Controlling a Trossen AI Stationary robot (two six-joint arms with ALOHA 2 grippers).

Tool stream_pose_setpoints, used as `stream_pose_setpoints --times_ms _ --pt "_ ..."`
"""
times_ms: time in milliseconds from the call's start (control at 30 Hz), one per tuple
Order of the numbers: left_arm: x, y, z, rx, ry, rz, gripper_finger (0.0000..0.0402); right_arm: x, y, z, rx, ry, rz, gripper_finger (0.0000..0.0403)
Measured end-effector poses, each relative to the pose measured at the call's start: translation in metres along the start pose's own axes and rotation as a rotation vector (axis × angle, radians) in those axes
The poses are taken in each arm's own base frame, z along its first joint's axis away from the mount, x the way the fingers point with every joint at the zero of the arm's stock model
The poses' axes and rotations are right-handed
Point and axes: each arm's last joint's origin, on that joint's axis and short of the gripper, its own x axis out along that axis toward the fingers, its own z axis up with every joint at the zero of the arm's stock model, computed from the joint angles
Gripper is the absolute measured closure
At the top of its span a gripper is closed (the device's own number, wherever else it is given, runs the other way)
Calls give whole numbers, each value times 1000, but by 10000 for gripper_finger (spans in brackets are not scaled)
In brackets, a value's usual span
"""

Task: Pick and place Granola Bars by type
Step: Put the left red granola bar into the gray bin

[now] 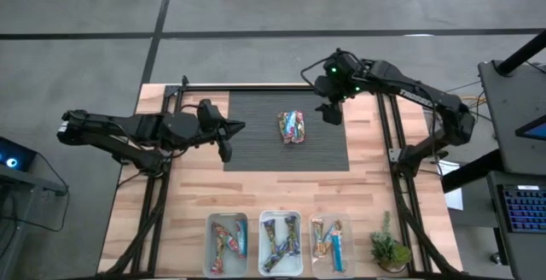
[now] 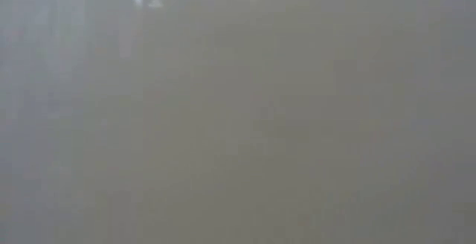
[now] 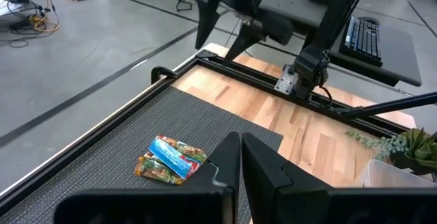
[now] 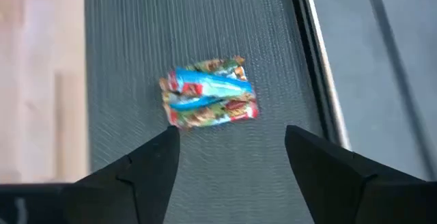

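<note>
A small heap of granola bars (image 1: 291,127) in blue, red and green wrappers lies on the dark ribbed mat (image 1: 256,148). The same bars (image 4: 208,92) show in the right wrist view, blue one on top, and in the left wrist view (image 3: 171,159). My right gripper (image 1: 330,109) hangs open above the mat's far right part, pointing down toward the heap, its fingers (image 4: 232,145) apart and touching nothing. My left gripper (image 1: 229,139) hovers shut over the mat's left edge, its fingers (image 3: 240,142) closed on nothing. The low view shows only haze.
Three clear bins (image 1: 228,244) (image 1: 280,242) (image 1: 331,244) stand in a row at the table's near edge, each holding bars. A small green plant (image 1: 389,250) sits to their right. Black frame rails (image 1: 386,135) run along both sides of the wooden table.
</note>
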Motion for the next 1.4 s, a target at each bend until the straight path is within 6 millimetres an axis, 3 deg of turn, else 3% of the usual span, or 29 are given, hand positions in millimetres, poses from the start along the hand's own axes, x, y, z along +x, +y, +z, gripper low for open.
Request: stream_pose_setpoints --times_ms 433,1033,1267,1400 --pt "0 1 0 5 -6 24 402 26 -7 3 -431 99 -60 154" --pt "1 2 0 33 -15 52 401 77 -12 5 -583 195 6 163" --pt "1 2 0 32 -15 52 402 84 -11 6 -574 205 13 159" --pt "1 2 0 31 -14 52 402 84 -11 8 -467 184 -12 164"
